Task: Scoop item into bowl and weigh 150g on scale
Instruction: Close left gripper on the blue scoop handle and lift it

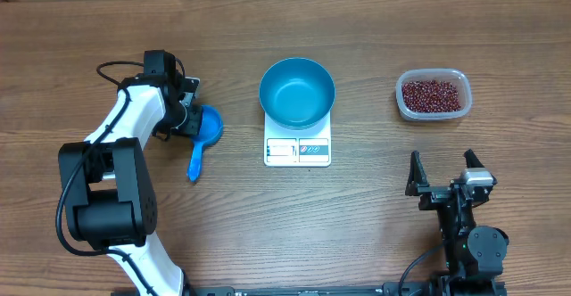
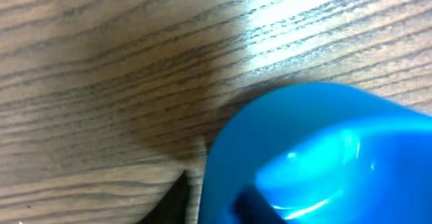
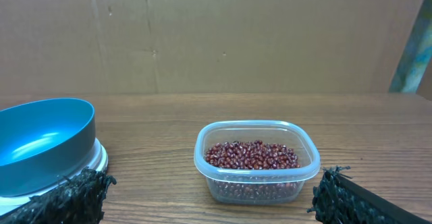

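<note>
The left pincer sits at the cup of the blue scoop; whether it grips cannot be told. The right pincer stands wide open, empty. The bowl rests on the scale. The beans lie in the clear tub, well to its right.

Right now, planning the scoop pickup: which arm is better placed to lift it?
Left. The left gripper is at the scoop; the right gripper sits open beyond the scale, far off.
</note>
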`<action>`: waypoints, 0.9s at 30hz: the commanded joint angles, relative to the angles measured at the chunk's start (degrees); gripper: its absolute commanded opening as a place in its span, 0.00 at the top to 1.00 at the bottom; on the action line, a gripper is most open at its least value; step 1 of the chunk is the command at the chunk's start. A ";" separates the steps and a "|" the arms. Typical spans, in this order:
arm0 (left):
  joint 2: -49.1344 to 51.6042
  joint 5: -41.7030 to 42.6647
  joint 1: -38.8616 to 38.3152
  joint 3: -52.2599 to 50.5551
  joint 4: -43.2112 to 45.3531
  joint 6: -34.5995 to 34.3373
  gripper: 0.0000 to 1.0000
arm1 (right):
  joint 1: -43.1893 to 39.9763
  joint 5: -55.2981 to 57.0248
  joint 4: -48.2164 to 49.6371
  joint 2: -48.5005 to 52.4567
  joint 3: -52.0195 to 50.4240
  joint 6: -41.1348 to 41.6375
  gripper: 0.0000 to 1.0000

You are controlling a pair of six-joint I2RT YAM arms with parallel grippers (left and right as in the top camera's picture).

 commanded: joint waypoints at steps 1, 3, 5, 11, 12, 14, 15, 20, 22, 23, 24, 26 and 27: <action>0.61 -0.35 0.09 -0.15 0.44 -0.02 0.96 | -0.02 -0.11 0.35 -0.57 -0.59 -0.04 0.00; 0.61 -0.35 0.09 -0.15 0.44 -0.02 0.96 | 0.00 -0.11 0.35 -0.57 -0.59 -0.04 0.00; 0.61 -0.35 0.09 -0.15 0.42 -0.02 0.96 | -0.02 -0.11 0.35 -0.57 -0.59 -0.04 0.00; 0.57 -0.35 0.09 0.26 -1.14 -1.70 0.96 | -0.02 -0.11 0.35 -0.57 -0.59 -0.04 0.00; 0.55 -0.35 0.09 0.57 -1.57 -2.58 0.96 | 0.00 -0.11 0.35 -0.57 -0.59 -0.04 0.00; 0.24 -0.35 0.09 1.40 -2.43 -4.83 0.96 | -0.02 -0.11 0.35 -0.57 -0.59 -0.04 0.00; 0.09 -0.37 0.09 1.92 -2.73 -5.99 0.96 | 0.00 -0.11 0.35 -0.57 -0.59 -0.04 0.00; -1.55 -0.37 0.09 8.41 -7.10 -17.90 0.96 | -0.02 -0.11 0.35 -0.57 -0.59 -0.04 0.00; -2.10 -0.44 0.09 12.13 -10.69 -25.73 0.96 | -0.02 -0.11 0.35 -0.57 -0.61 -0.04 0.00; -2.38 -0.81 0.09 14.01 -12.83 -30.08 0.96 | -0.02 -0.11 0.35 -0.57 -0.59 -0.04 0.00; -2.45 -1.27 0.09 15.69 -14.62 -33.31 0.96 | -0.02 -0.11 0.35 -0.57 -0.59 -0.04 0.00; -2.84 -1.92 0.09 19.61 -19.65 -40.59 0.96 | -0.02 -0.11 0.35 -0.57 -0.59 -0.04 0.00; -2.89 -2.16 0.09 21.09 -21.90 -44.06 0.96 | -0.02 -0.11 0.35 -0.57 -0.59 -0.04 0.00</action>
